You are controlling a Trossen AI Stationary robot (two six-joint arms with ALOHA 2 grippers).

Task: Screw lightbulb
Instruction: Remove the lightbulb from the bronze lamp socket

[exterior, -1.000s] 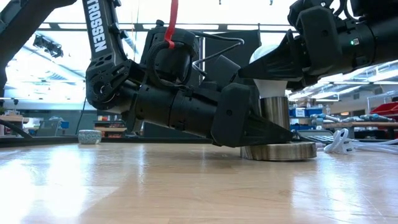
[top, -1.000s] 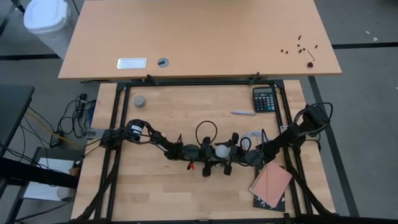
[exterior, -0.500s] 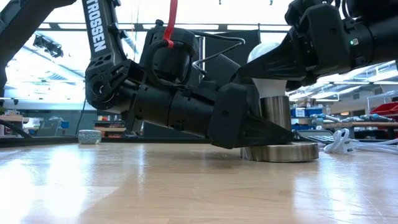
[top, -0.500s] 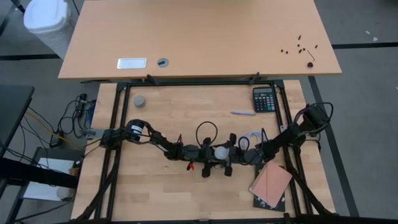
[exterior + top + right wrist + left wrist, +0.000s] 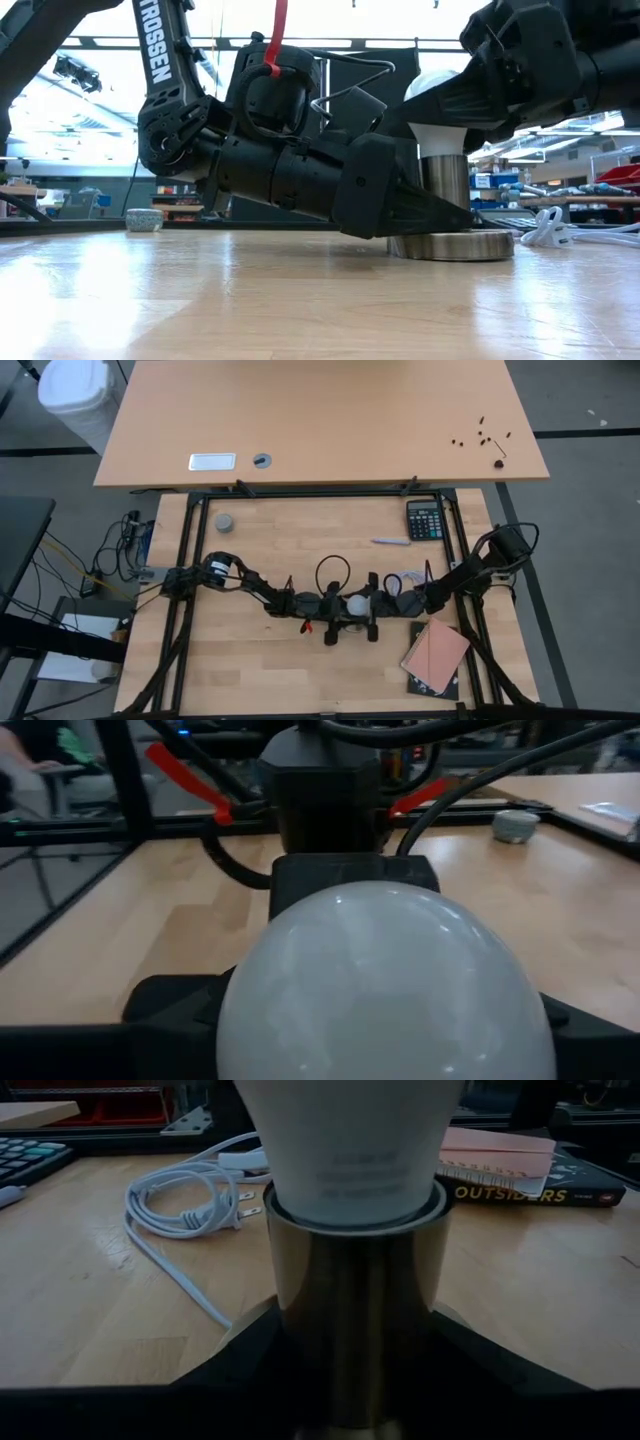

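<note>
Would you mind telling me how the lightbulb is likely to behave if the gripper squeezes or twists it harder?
The lightbulb looks smooth and rounded, so the right gripper's fingers could slip on it. Its thin-looking white shell suggests fragility under hard squeezing. Seated upright in the metal socket, whose base the left gripper steadies, it probably won't tip.

The bulb (image 5: 437, 105) is plain white, frosted over its dome. The socket (image 5: 443, 180) under it is silvery brushed metal, as is its round base (image 5: 450, 244). The cord (image 5: 185, 1205) is white. The worktop (image 5: 260, 550) is pale wood in narrow strips. Both arms are black; the left gripper (image 5: 445, 213) is matt black, with a red strap (image 5: 274, 38) above its wrist. The calculator (image 5: 425, 519) is black with light keys. The book (image 5: 530, 1178) is black with pale lettering, a salmon-pink pad (image 5: 436, 651) lying on it. The cap (image 5: 224, 522) is grey
</note>
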